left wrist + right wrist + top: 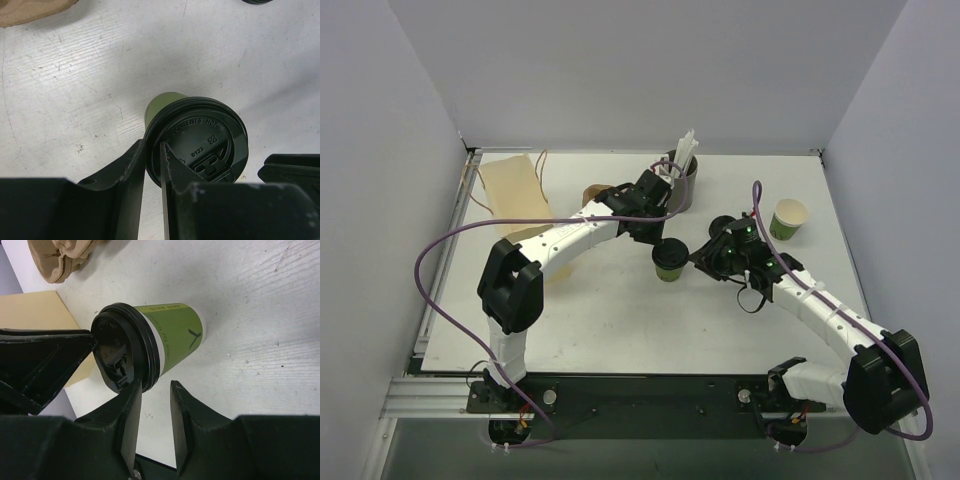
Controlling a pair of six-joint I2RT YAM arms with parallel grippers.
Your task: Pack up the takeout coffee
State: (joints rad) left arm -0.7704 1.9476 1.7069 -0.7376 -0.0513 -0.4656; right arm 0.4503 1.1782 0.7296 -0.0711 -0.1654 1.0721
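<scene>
The takeout coffee, a small green cup with a black lid, stands upright mid-table between both grippers. My left gripper comes at it from the far left. Its jaws stand a little apart astride the lid's rim, one finger outside it and one over the lid's top. My right gripper is at the cup's right side. It is open with only bare table in the gap, and its left fingertip touches the lid's edge.
A second green cup without a lid stands at the right. A grey cup of white straws is behind the left gripper. A brown paper bag lies at the back left, with a brown cardboard ring beside it.
</scene>
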